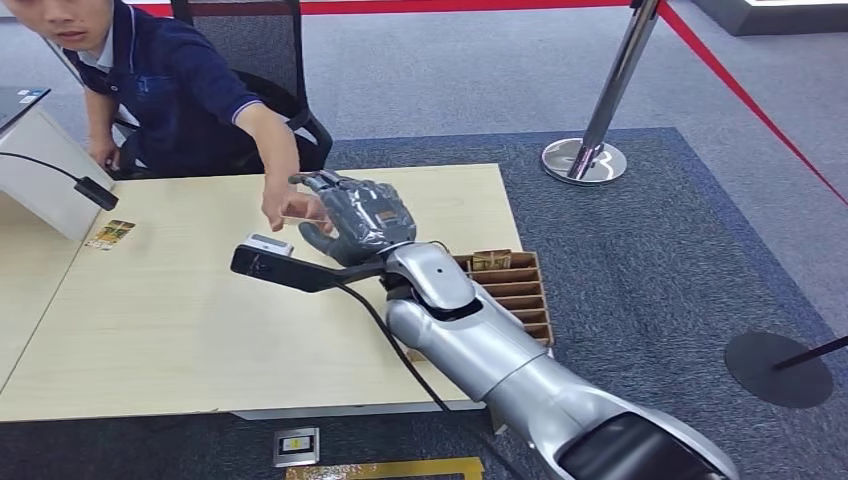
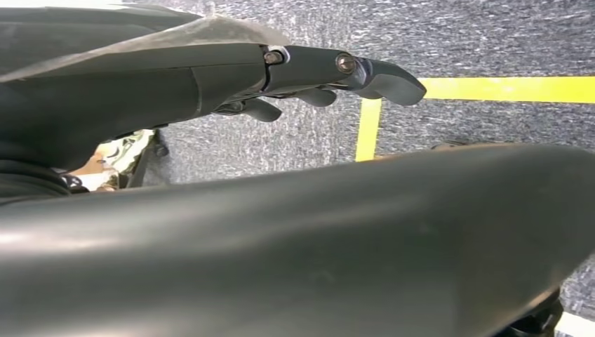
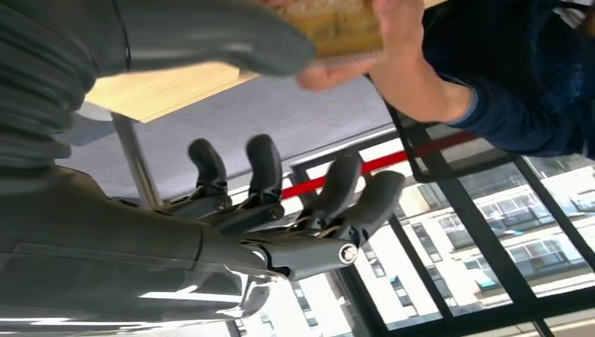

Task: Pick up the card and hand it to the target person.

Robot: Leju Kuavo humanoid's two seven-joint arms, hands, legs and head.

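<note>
The handover step is in hand. The robot's right hand point(image 1: 355, 222), grey and many-fingered on its silver arm, reaches out over the pale wooden table point(image 1: 150, 320) toward the seated person in a dark blue polo shirt point(image 1: 170, 90). The small, thin yellowish card point(image 1: 300, 219) sits at the front of that hand, and the person's outstretched hand point(image 1: 285, 212) meets it there, fingers on the card's far edge. In the right wrist view the thick grey thumb point(image 3: 231, 38) lies along the blurred card point(image 3: 340, 24) while the darker fingers point(image 3: 263, 168) stand apart from it, extended and only lightly curled; so the card looks held by the person's fingers, and the robot's hand is open.

The left hand point(image 2: 330, 77) hangs by the robot's body above grey carpet with yellow floor tape point(image 2: 505, 88), its dark fingers nearly straight and nothing in them.

On the table beside the arm stands a brown slotted cardboard card holder point(image 1: 515, 290), with another card point(image 1: 492, 260) upright in 1 slot, and a small card point(image 1: 110, 234) lies flat near a white stand point(image 1: 40, 170).

As I judge it, the next move calls for a withdrawal clear of the person's hand
</note>
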